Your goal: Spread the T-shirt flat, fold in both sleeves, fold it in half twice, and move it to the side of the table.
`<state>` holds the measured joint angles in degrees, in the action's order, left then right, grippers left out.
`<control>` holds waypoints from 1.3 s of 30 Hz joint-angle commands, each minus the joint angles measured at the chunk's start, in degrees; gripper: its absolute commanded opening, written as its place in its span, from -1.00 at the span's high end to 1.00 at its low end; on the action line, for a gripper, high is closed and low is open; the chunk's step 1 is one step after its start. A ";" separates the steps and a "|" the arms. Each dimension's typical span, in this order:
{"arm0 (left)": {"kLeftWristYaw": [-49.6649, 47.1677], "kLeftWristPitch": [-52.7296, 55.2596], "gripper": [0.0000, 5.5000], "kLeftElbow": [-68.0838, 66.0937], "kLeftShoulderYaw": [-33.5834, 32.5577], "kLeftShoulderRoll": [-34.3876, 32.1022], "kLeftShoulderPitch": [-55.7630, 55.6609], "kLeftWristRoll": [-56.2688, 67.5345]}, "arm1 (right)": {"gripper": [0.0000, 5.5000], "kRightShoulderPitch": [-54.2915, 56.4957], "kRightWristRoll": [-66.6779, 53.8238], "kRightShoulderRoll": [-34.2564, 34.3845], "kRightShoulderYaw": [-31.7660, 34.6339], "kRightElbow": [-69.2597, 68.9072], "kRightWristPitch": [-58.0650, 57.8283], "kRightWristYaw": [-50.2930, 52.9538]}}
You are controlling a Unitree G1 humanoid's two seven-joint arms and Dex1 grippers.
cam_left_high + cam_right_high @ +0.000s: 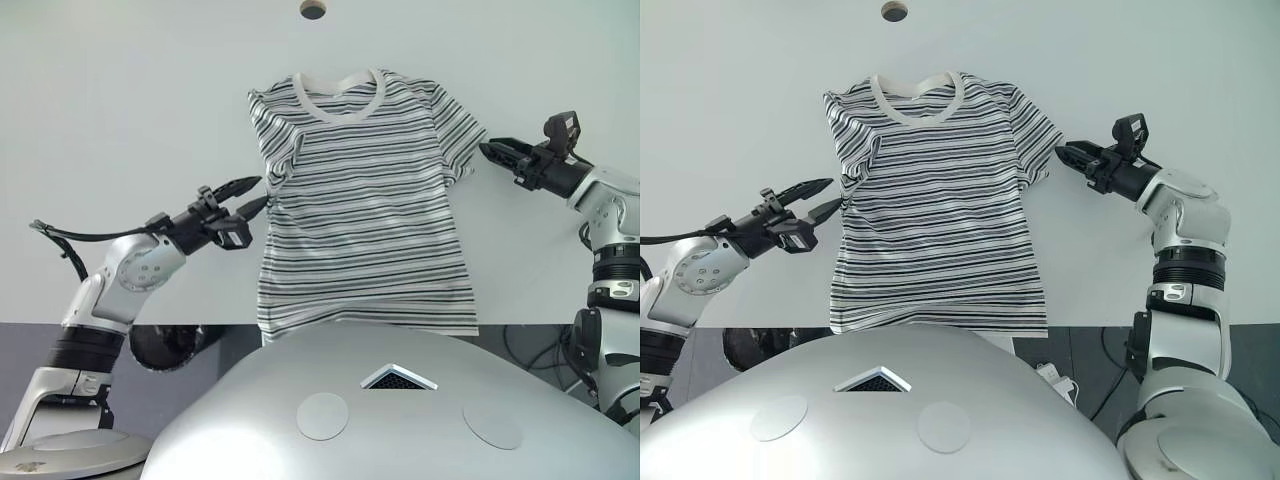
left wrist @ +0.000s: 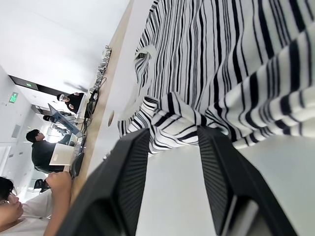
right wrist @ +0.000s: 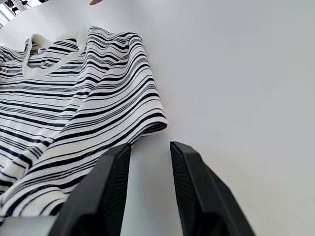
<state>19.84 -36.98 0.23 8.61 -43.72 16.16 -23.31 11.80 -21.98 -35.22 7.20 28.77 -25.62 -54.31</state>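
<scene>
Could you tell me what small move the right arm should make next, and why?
Probably ease the right gripper forward and pinch the hem of the right sleeve. It is open just short of that sleeve, which lies spread out on the table, while the left sleeve already looks bunched inward on the T-shirt.

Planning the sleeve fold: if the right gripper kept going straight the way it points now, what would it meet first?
Most likely the robot's-right sleeve of the T-shirt. The open right gripper points at its hem from just short of it, low over the table. Its exact height is unclear.
</scene>
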 commanded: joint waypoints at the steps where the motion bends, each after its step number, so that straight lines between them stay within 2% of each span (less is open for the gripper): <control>1: 0.47 0.38 0.36 0.89 0.10 0.07 0.27 -0.82 | 0.44 2.70 1.94 0.05 -0.29 2.14 0.82 1.31; 13: 0.74 0.53 0.36 1.30 0.72 0.47 0.63 -0.83 | 0.44 7.79 4.69 2.40 -1.63 9.70 4.29 -0.20; 27: 0.52 0.65 0.36 0.97 0.25 0.29 1.09 -1.03 | 0.44 3.97 3.72 -0.62 1.34 7.08 5.03 -2.68; 34: 0.61 0.95 0.36 0.50 0.23 0.33 0.59 -1.08 | 0.44 2.56 2.26 -0.78 1.80 4.79 4.57 -7.49; 36: 0.66 1.04 0.34 0.41 0.29 0.35 0.38 -1.16 | 0.34 1.96 2.29 -0.46 1.30 3.65 4.72 -8.09; 39: 0.81 1.28 0.34 0.21 0.42 0.37 0.03 -1.26 | 0.09 1.19 1.36 -0.46 1.12 2.24 3.92 -9.29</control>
<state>19.87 -36.50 0.65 8.92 -43.04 17.10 -23.44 13.39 -20.03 -35.40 8.49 32.66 -20.82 -62.65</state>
